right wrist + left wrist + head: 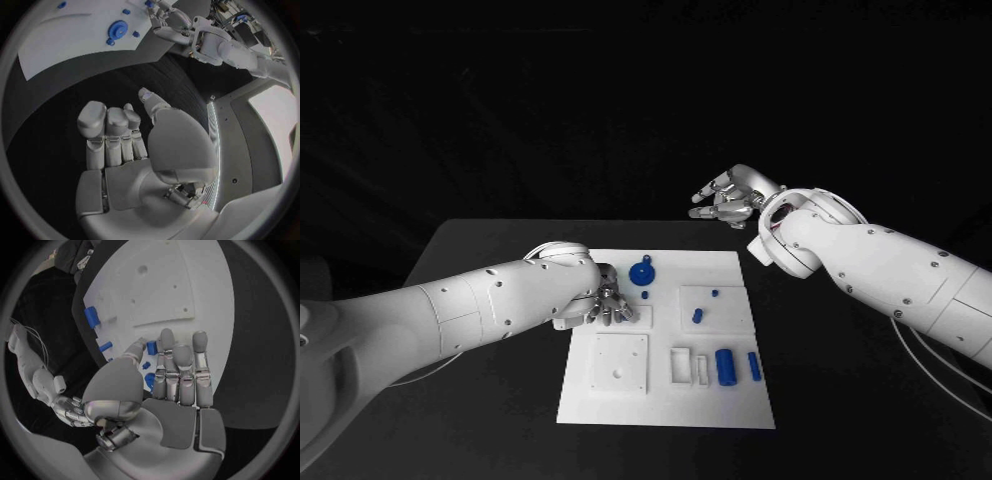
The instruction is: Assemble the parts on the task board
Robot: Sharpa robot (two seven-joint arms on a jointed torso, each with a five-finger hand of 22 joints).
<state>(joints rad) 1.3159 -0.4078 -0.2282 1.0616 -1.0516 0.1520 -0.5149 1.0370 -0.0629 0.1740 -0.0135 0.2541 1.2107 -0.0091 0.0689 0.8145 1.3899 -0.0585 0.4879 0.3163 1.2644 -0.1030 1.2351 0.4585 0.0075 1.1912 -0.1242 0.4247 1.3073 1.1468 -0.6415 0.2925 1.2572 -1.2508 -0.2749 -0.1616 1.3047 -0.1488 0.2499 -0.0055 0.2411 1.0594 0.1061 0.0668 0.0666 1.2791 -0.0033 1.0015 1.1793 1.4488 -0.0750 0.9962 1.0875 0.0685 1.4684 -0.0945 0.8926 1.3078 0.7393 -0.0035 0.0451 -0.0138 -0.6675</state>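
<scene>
The left hand (610,303) holds a small blue block over the board's (733,400) left edge, just beside the blue parts (643,272), while the empty right hand (730,200) hangs beyond the worktop's (488,250) far edge.

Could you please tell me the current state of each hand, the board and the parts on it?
Left hand: low over the board, fingers bent, holding a small blue block.
Right hand: raised beyond the board, holding nothing.
Task board: flat on the table.
Round blue part: on the board.
Long blue part: lying flat.
</scene>
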